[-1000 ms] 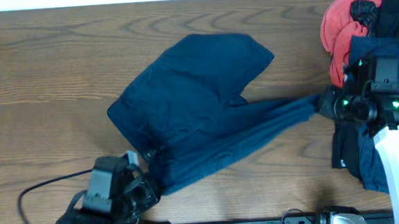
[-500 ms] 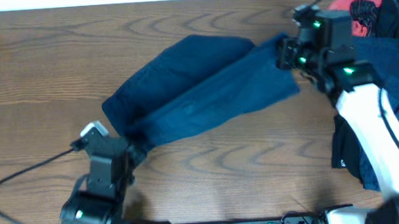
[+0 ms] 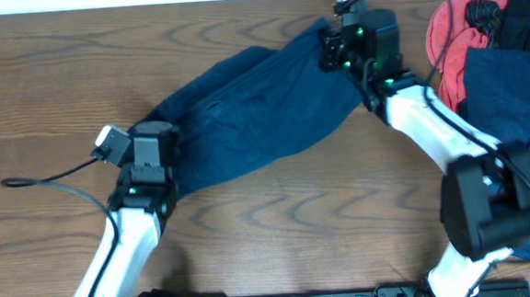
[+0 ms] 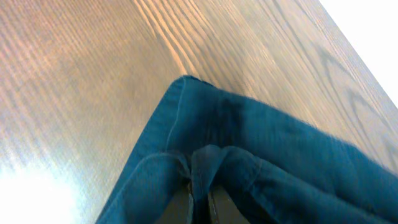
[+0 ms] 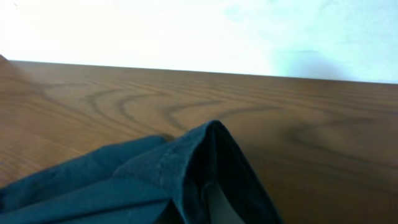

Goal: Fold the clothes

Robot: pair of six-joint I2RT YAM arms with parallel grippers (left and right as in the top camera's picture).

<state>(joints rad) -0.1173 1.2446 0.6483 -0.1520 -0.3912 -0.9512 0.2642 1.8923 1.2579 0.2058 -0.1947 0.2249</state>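
Observation:
The navy shorts (image 3: 244,113) hang stretched above the table from lower left to upper right, folded over lengthwise. My left gripper (image 3: 158,137) is shut on their left end; the left wrist view shows the fabric (image 4: 249,162) pinched between the fingers (image 4: 200,202). My right gripper (image 3: 333,48) is shut on their right end near the far edge; the right wrist view shows a fabric fold (image 5: 186,174) draped over the fingers (image 5: 211,208).
A pile of other clothes, red (image 3: 447,36), black (image 3: 524,17) and navy (image 3: 511,106), sits at the right edge. The left arm's cable (image 3: 55,184) trails over the table (image 3: 58,78) at the left. The far table edge meets a white wall.
Both grippers have carried the shorts away from the near edge: the right end swung from mid-right to the far edge, the left end moved up and left. The shorts are now being folded lengthwise in the air.

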